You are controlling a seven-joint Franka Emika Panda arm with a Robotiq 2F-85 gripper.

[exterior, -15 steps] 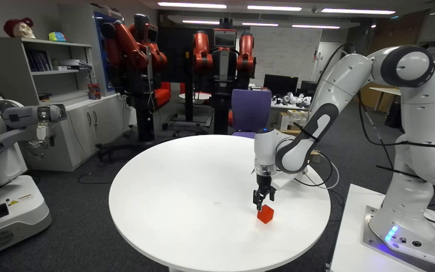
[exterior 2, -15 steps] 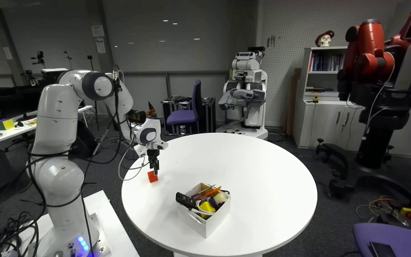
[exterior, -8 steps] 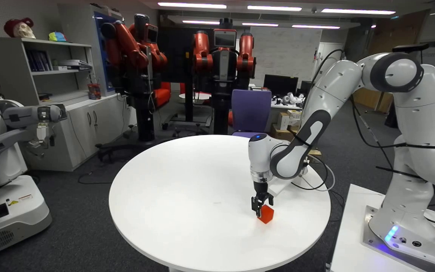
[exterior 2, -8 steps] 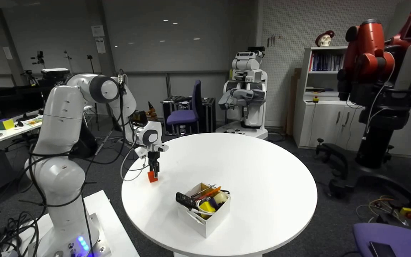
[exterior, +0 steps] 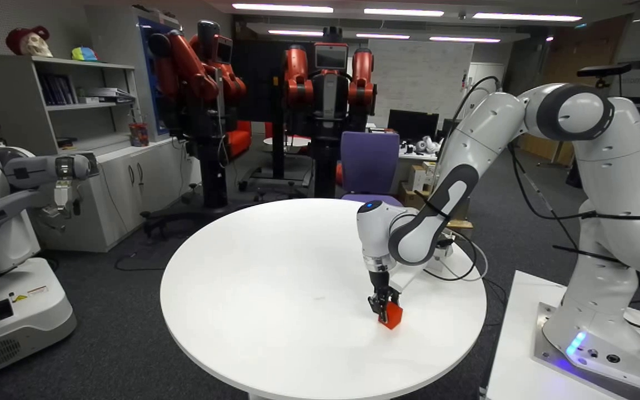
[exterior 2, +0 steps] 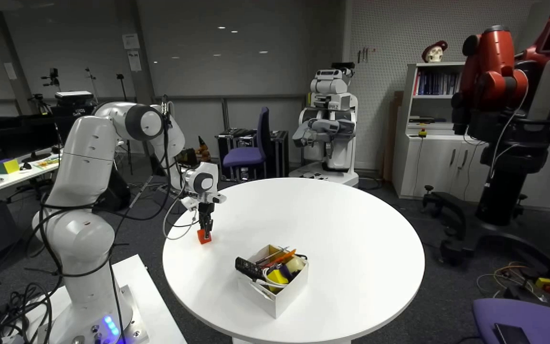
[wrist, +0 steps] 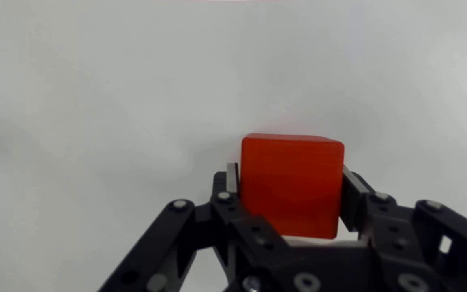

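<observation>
The gripper (wrist: 292, 181) stands partly closed about a red cube (wrist: 292, 170), its pads (wrist: 232, 177) set against two opposite faces, as the wrist view shows. The cube sits on the round white counter (exterior 2: 346, 229), near the rim on the side of the arm's base (exterior: 598, 341), in both exterior views. In an exterior view, an open white box (exterior 2: 294, 292) stands on the same counter, well apart from the cube, and contains a black remote control (exterior 2: 248, 268), a yellow block (exterior 2: 279, 277) and other small articles. A purple chair (exterior: 370, 164) stands beyond the far rim in an exterior view.
</observation>
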